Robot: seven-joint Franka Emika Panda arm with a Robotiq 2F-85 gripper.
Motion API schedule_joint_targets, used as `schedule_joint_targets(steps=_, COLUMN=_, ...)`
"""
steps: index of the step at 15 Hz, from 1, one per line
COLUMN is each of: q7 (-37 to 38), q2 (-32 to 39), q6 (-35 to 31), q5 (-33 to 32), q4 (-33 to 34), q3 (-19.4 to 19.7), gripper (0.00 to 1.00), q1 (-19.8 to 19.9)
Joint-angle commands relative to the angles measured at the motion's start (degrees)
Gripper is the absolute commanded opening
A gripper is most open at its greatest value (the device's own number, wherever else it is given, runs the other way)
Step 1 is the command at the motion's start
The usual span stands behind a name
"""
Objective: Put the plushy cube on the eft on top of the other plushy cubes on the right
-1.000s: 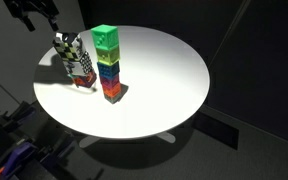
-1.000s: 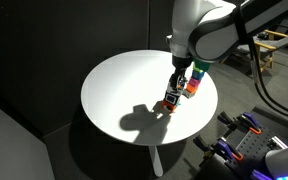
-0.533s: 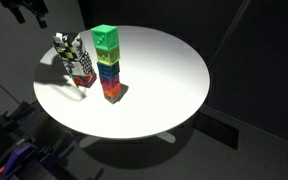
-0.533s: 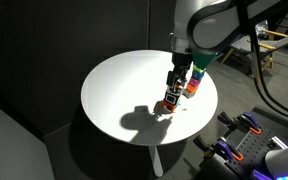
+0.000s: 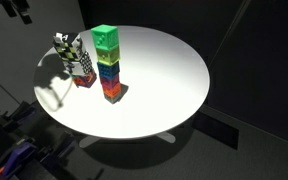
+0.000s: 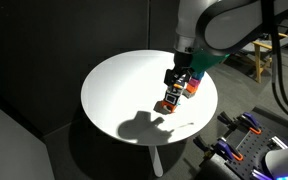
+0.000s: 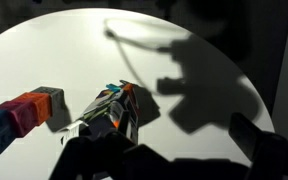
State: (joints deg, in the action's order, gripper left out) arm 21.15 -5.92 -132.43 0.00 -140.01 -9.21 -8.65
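Note:
The small black-and-white plushy cube (image 5: 66, 44) rests tilted on top of the other plushy cubes (image 5: 82, 66), a short stack with a checkered side and a red bottom, near the table's edge. The stack also shows in an exterior view (image 6: 169, 100) and in the wrist view (image 7: 114, 112). My gripper (image 6: 178, 76) is open and empty, and hangs above the stack without touching it. In an exterior view only its lower part (image 5: 16, 9) shows at the top edge. In the wrist view its dark fingers (image 7: 169, 142) frame bare table beside the stack.
A tall multicoloured tower with a green top (image 5: 105, 62) stands close beside the stack on the round white table (image 5: 164, 80); it also shows in the wrist view (image 7: 22, 112). Clamps and equipment (image 6: 246, 140) sit on my mount beside the table.
My gripper has risen away from the stack, leaving the small cube on top. The stack and the tower have not moved.

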Motion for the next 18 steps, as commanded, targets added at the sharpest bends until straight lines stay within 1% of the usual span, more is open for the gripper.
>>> schedule_joint_targets(steps=1, q7=6.93, q2=-4.40, q6=0.26, q5=-0.72, q4=-2.77, q3=-1.57, gripper=1.00, q1=0.04)
schedule_joint_targets(steps=4, q7=10.51, q2=-6.11, q6=1.40, q5=-1.96, q4=-3.38, q3=-2.80, gripper=1.00, q1=0.32)
schedule_joint_targets(steps=6, q7=11.40, q2=-7.06, q6=2.85, q5=-3.04, q4=-3.58, q3=-3.43, gripper=1.00, q1=0.46)
schedule_joint_targets(steps=10, q7=8.30, q2=-8.35, q6=8.24, q5=-4.46, q4=-2.80, q3=-3.54, gripper=1.00, q1=0.44)
schedule_joint_targets(steps=14, q7=5.43, q2=-8.85, q6=11.18, q5=-5.21, q4=-2.41, q3=-3.32, gripper=1.00, q1=0.39)
schedule_joint_targets(steps=15, q7=7.31, q2=-7.68, q6=9.16, q5=-4.21, q4=-2.61, q3=-3.52, gripper=1.00, q1=0.40)
schedule_joint_targets(steps=18, q7=6.44, q2=-7.85, q6=9.69, q5=-4.28, q4=-2.61, q3=-3.50, gripper=1.00, q1=0.37)
